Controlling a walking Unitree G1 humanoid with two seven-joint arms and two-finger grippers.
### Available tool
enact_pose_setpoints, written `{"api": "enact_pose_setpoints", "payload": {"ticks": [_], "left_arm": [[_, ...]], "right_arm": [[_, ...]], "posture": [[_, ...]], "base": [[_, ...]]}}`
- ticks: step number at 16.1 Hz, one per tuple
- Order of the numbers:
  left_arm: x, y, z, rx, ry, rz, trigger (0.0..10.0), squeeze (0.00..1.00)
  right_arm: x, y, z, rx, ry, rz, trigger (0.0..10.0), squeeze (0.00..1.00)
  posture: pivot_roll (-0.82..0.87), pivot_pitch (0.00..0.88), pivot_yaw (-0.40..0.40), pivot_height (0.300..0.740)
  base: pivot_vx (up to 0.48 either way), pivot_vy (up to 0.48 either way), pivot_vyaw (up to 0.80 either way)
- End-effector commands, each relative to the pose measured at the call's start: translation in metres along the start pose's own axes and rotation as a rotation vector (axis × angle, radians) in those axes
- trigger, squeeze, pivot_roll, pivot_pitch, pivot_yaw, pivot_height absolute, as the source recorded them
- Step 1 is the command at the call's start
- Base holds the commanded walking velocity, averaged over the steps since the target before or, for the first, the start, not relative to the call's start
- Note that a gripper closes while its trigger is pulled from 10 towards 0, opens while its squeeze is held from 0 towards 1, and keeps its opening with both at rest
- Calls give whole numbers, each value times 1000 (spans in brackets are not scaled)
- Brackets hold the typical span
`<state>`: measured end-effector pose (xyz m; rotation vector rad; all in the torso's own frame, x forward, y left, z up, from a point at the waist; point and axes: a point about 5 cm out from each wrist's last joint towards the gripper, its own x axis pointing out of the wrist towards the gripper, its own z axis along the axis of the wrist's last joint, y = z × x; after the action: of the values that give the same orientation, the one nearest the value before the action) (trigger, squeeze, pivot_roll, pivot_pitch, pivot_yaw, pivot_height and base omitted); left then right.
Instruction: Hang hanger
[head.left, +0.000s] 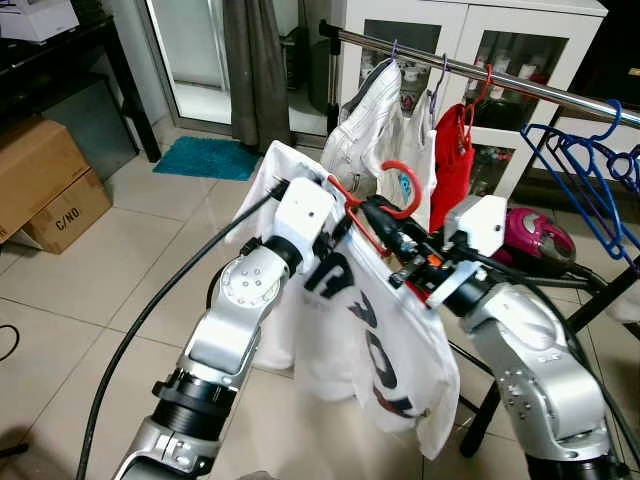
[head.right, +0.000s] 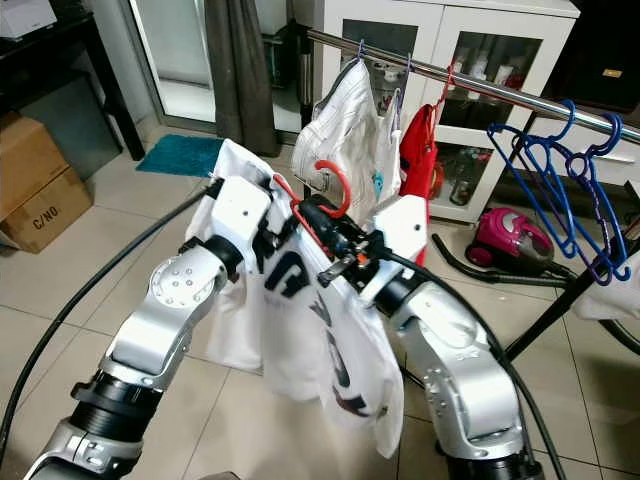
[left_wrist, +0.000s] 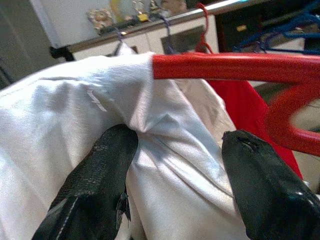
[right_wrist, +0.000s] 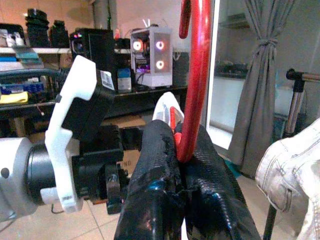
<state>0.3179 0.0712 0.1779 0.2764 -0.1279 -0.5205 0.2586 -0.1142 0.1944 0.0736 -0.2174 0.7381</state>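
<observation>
The right gripper has its fingers clamped on the red hanger, which carries a white shirt just before the rail. The left gripper, fingers spread wide, straddles the shirt's shoulder.

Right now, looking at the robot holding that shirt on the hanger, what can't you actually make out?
- The black print on the white shirt: head views, folds break the letters.
- The red plastic hanger: its lower bar is hidden under the cloth.
- The silver clothes rail: its right end is cut off by the frame edge.
- The left claw: whether its fingers pinch the cloth.
</observation>
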Motion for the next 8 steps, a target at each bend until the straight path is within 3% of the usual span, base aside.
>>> {"api": "enact_pose_setpoints", "payload": {"ticks": [1,3,4,8], "left_arm": [[2,4,7,34,-29,19,10000,0],[1,-3,14,31,-74,-28,10000,0],[-3,-17,16,13,-94,-134,10000,0],[-7,-17,6,42,-38,-95,10000,0]], "right_arm": [[-3,-6,3,5,-27,-3,0,0],[-4,-11,2,5,-23,-9,0,0],[-5,-15,1,4,-17,-13,0,0],[-8,-26,1,-19,10,1,0,0]], "posture": [[8,0,36,740],[9,0,34,740],[5,0,32,740],[-2,0,20,740]], "base": [[0,0,0],[0,0,0],[0,0,0],[0,0,0]]}}
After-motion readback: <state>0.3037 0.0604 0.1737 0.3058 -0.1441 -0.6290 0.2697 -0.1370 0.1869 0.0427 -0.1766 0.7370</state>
